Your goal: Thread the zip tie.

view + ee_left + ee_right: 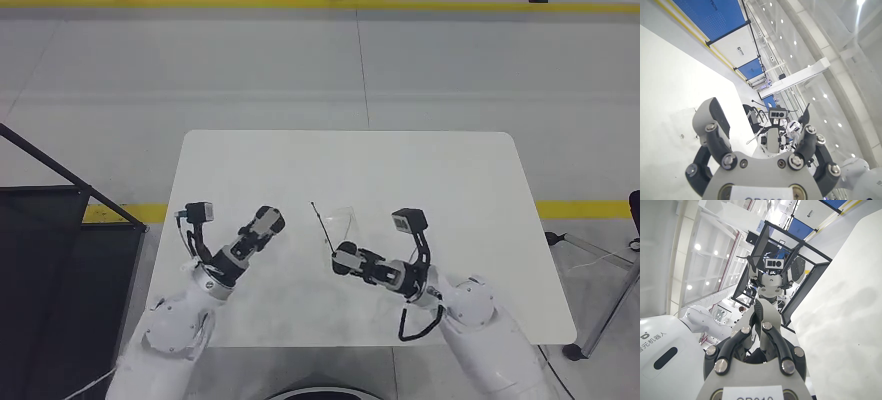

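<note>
In the top view a thin black zip tie (320,220) sticks up and away from my right gripper (343,260), which is shut on its lower end just right of the table's middle. Seen from the right wrist, the right gripper (758,311) has its fingers pressed together, and the tie between them is hard to make out. My left gripper (270,222) hovers to the left of the tie, a short gap away. It points toward the right arm. In the left wrist view my left gripper (762,117) is open with nothing between its fingers (719,115).
The white table (450,170) has bare room at the back and on both sides. A faint clear patch (345,215) lies on it beside the tie. A black rack (50,250) stands off the table's left edge.
</note>
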Controlling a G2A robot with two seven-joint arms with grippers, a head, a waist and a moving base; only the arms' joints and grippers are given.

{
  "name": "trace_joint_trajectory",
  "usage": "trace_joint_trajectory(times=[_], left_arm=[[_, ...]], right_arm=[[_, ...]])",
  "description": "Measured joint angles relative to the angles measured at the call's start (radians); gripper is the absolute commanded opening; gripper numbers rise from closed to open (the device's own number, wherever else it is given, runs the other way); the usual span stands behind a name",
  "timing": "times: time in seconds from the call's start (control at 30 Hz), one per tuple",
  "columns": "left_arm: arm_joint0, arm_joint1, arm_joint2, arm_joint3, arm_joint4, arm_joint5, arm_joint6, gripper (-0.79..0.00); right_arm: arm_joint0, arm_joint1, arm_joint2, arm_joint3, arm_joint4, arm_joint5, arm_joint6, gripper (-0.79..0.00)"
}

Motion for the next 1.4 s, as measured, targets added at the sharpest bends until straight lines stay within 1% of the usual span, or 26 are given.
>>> trace_joint_trajectory(times=[0.1, 0.23, 0.33, 0.43, 0.5, 0.57, 0.7, 0.77, 0.87, 1.13, 1.2, 1.23, 1.37, 1.4], left_arm=[[-0.005, 0.004, -0.009, 0.005, -0.025, 0.001, -0.03, 0.0], [-0.005, 0.006, -0.012, 0.007, -0.022, 0.007, -0.027, 0.0], [-0.005, 0.006, -0.012, 0.007, -0.022, 0.007, -0.027, 0.0], [-0.005, 0.006, -0.012, 0.007, -0.022, 0.007, -0.027, 0.0], [-0.005, 0.006, -0.012, 0.007, -0.022, 0.006, -0.027, 0.0], [-0.005, 0.006, -0.012, 0.007, -0.022, 0.006, -0.027, 0.0], [-0.005, 0.006, -0.012, 0.007, -0.022, 0.006, -0.027, 0.0], [-0.005, 0.006, -0.012, 0.007, -0.022, 0.006, -0.027, 0.0], [-0.005, 0.006, -0.012, 0.007, -0.022, 0.006, -0.027, 0.0], [-0.004, 0.006, -0.009, 0.005, -0.026, 0.011, -0.024, 0.0], [-0.001, 0.005, 0.0, -0.004, -0.055, 0.038, -0.025, 0.0], [-0.001, 0.005, 0.004, -0.009, -0.074, 0.054, -0.031, 0.0], [-0.008, 0.008, 0.009, -0.024, -0.178, 0.118, -0.089, 0.0], [-0.01, 0.009, 0.009, -0.026, -0.202, 0.133, -0.106, 0.0]], right_arm=[[0.002, 0.002, 0.009, 0.004, -0.002, -0.016, 0.003, -0.785], [-0.016, 0.001, 0.028, -0.007, -0.131, -0.075, -0.098, -0.785], [-0.048, -0.004, 0.044, -0.037, -0.323, -0.118, -0.248, -0.785], [-0.086, -0.012, 0.054, -0.079, -0.544, -0.12, -0.422, -0.785], [-0.113, -0.019, 0.063, -0.111, -0.727, -0.09, -0.561, -0.785], [-0.146, -0.027, 0.055, -0.141, -0.921, -0.035, -0.71, -0.785], [-0.184, -0.037, 0.03, -0.163, -1.162, 0.058, -0.922, -0.785], [-0.185, -0.037, 0.029, -0.164, -1.193, 0.063, -0.951, -0.785], [-0.184, -0.037, 0.03, -0.163, -1.175, 0.06, -0.93, -0.785], [-0.184, -0.037, 0.03, -0.164, -1.177, 0.062, -0.93, -0.785], [-0.184, -0.037, 0.03, -0.184, -1.228, 0.101, -0.922, -0.785], [-0.189, -0.038, 0.029, -0.197, -1.276, 0.137, -0.935, -0.785], [-0.237, -0.046, -0.008, -0.239, -1.541, 0.336, -1.106, -0.785], [-0.245, -0.048, -0.017, -0.238, -1.582, 0.372, -1.139, -0.785]])
